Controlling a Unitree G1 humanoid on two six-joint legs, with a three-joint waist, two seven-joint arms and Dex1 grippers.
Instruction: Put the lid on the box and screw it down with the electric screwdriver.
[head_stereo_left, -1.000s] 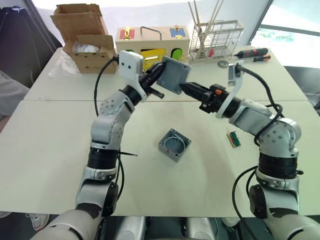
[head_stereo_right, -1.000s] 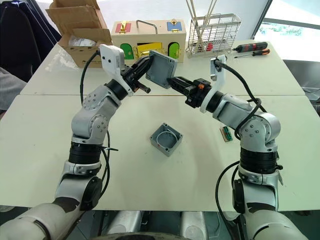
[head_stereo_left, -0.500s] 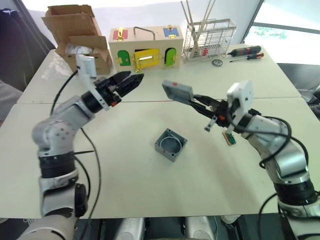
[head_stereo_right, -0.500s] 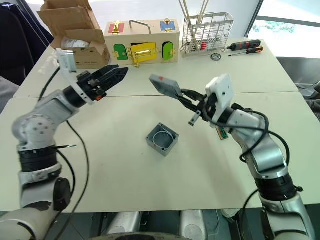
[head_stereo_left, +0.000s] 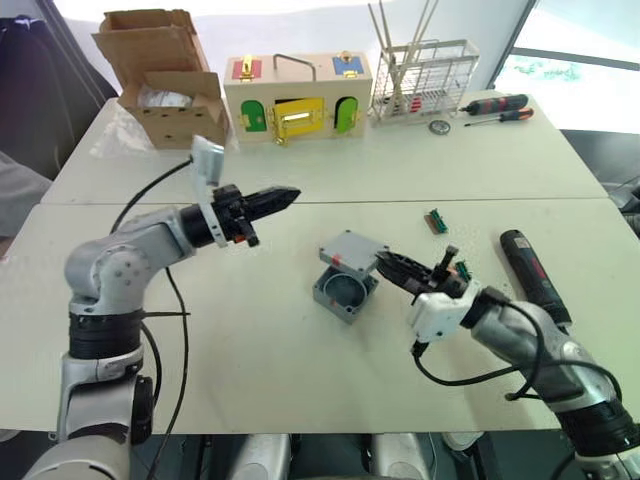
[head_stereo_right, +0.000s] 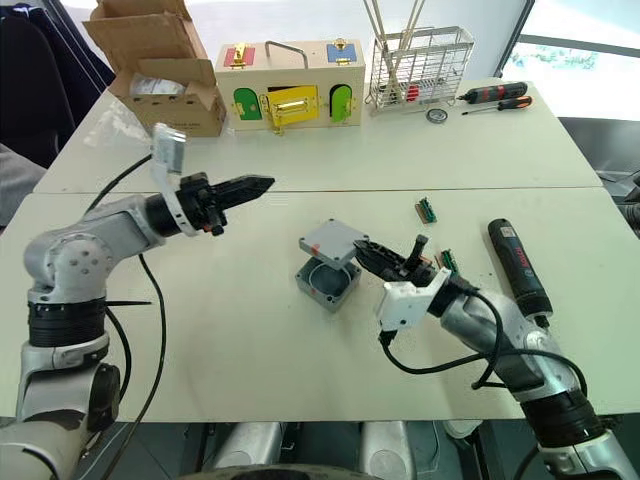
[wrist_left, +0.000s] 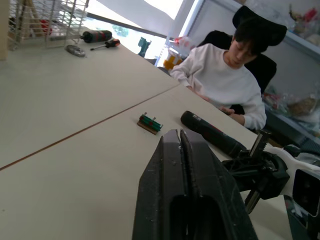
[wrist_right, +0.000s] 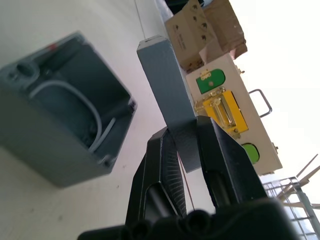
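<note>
While right gripper (head_stereo_left: 388, 262) pinches lid (head_stereo_left: 348, 251) just above open box (head_stereo_left: 345, 290) mid-table, left gripper (head_stereo_left: 285, 195) hangs shut, empty. Pale table (head_stereo_left: 250, 370), seam across. Electric screwdriver (head_stereo_left: 532, 276) lying right. Beyond: wooden box (head_stereo_left: 297, 95), cardboard box (head_stereo_left: 165, 75), wire rack (head_stereo_left: 425, 75). Seated person (wrist_left: 225, 80) off the table's right side.

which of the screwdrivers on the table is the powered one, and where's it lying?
The electric screwdriver: thick, black, lying flat on the table's near right, beside the right arm. The two slim red-and-black hand screwdrivers lie at the far edge by the wire rack.
</note>
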